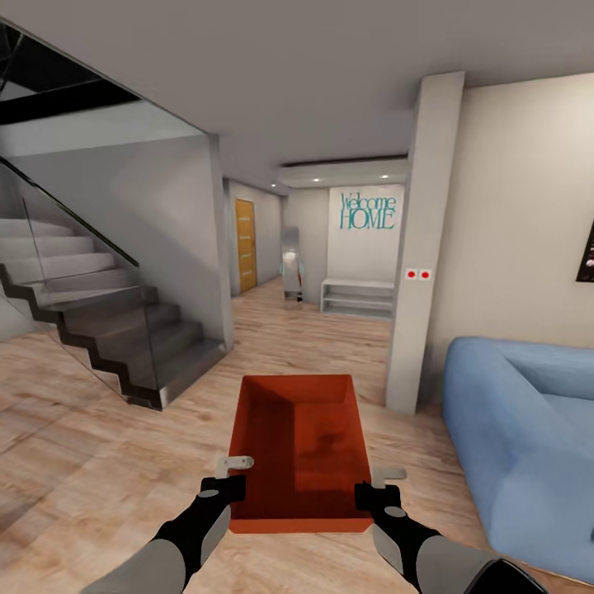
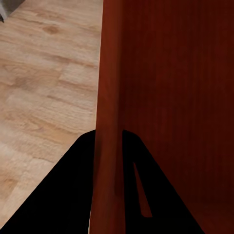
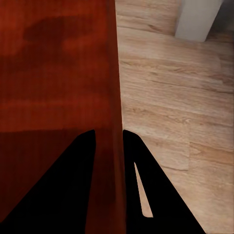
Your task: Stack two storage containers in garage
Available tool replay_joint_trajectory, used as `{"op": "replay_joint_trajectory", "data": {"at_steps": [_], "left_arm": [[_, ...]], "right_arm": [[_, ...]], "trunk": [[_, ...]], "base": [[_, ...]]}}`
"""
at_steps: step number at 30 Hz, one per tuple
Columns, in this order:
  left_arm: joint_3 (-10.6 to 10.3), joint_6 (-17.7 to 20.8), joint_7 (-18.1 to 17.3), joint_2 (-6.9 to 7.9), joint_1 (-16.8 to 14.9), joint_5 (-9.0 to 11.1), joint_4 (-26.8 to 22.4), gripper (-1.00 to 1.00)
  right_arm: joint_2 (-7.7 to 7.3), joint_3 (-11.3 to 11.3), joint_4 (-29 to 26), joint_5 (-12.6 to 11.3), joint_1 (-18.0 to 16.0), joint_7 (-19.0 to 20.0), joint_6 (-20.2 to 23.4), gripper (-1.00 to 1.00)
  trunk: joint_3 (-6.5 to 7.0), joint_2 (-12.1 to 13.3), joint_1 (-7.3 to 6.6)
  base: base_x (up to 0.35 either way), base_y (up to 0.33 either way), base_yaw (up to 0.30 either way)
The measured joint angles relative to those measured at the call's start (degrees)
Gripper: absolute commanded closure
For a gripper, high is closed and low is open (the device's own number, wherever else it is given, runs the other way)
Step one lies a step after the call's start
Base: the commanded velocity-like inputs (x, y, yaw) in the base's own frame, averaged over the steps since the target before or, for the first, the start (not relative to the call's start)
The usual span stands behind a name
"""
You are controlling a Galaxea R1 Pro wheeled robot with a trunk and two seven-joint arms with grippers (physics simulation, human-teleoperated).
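Storage container point(image 1: 301, 450), orange-red and open-topped, hangs above the light wood-plank floor point(image 1: 99, 462) in front of the robot, carried between both arms with its long axis pointing away. The left pincer point(image 1: 233, 476) is clamped on the container's left wall near the near corner; in the left wrist view its two dark fingers point(image 2: 73, 195) straddle the wall, one on each side, touching it. The right pincer point(image 1: 378, 485) is clamped in the same way on the right wall near the near corner, and the right wrist view shows its fingers point(image 3: 73, 180) either side of that wall. The container's inner bottom is finely ribbed, with a dark blotchy shadow on it.

The room is an open hall. On the left a grey staircase point(image 1: 107, 322) with a glass balustrade climbs up and to the left. On the right stands a blue sofa point(image 1: 528, 445), near the container but apart from it. Between them, just beyond the container to the right, a white square pillar point(image 1: 421, 247) rises to the ceiling and bears two small red dots. Far ahead, a white wall carries teal lettering reading "Welcome HOME" point(image 1: 368, 211) above a low white shelf point(image 1: 357, 297). Farther left in the corridor is a light wooden door point(image 1: 245, 245). A dark picture point(image 1: 586, 256) shows at the right edge.
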Motion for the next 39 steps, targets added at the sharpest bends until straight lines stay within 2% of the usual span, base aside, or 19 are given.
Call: {"op": "replay_joint_trajectory", "data": {"at_steps": [25,37,39], "left_arm": [[0.3,0.0,0.1,-0.18,0.0,-0.4,-0.1,1.0],[1.2,0.0,0.2,-0.4,0.0,-1.3,0.0,1.0],[2.3,0.0,0.2,-0.72,0.0,-2.5,0.0,1.0]], "right_arm": [[-0.14,-0.1,0.0,-0.1,0.0,0.2,-0.1,1.0],[-0.24,-0.1,0.0,0.0,0.0,0.4,0.0,1.0],[-0.41,-0.1,0.0,0.0,0.0,0.6,0.1,1.0]], "trunk": [[0.0,0.0,0.0],[0.0,0.0,0.0],[0.0,0.0,0.0]], "base": [[0.322,0.0,0.0],[0.322,0.0,0.0],[0.322,0.0,0.0]]}}
